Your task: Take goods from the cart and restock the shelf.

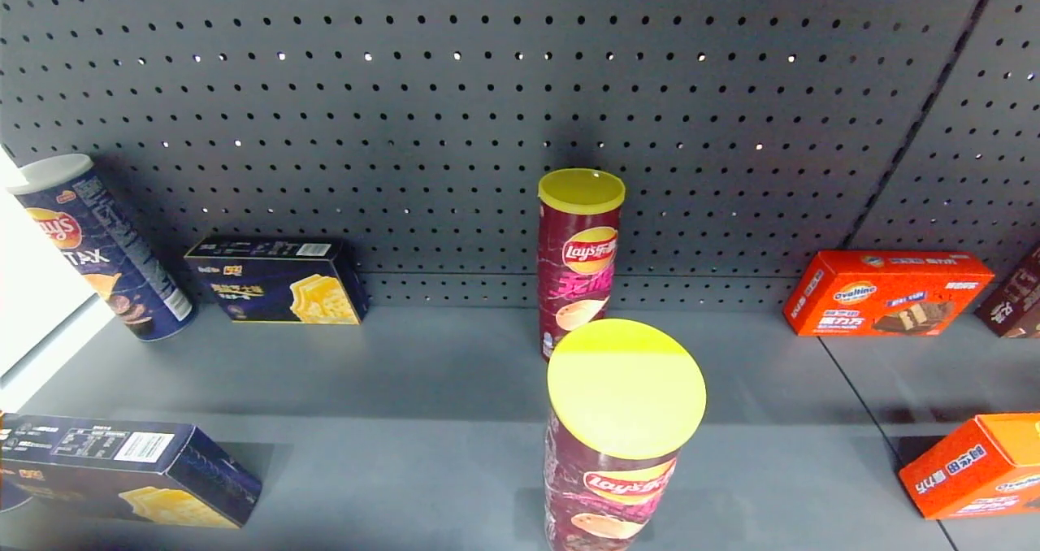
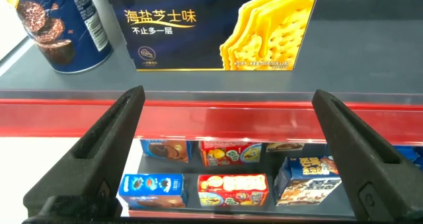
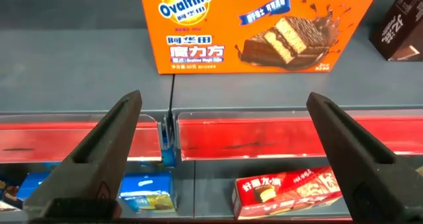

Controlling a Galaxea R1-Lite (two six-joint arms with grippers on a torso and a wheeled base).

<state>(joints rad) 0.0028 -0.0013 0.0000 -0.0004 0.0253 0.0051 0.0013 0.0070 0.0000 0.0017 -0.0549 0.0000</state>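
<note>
The grey shelf [image 1: 422, 388] holds two maroon chip cans with yellow lids, one at the back [image 1: 578, 258] and one at the front [image 1: 621, 445]. My left gripper [image 2: 228, 168] is open and holds nothing. It hangs in front of the red shelf edge [image 2: 218, 113], facing a dark blue cracker box [image 2: 218, 26] and a blue chip can [image 2: 63, 26]. My right gripper [image 3: 225, 161] is open too, in front of the shelf edge [image 3: 277, 135], facing an orange chocolate box [image 3: 258, 26].
On the shelf stand a blue can [image 1: 97, 246], two dark blue cracker boxes [image 1: 280, 281] [image 1: 122, 471], two orange boxes [image 1: 886, 292] [image 1: 975, 463] and a brown box [image 1: 1016, 299]. A lower shelf carries small snack boxes [image 2: 225, 189] [image 3: 291, 187].
</note>
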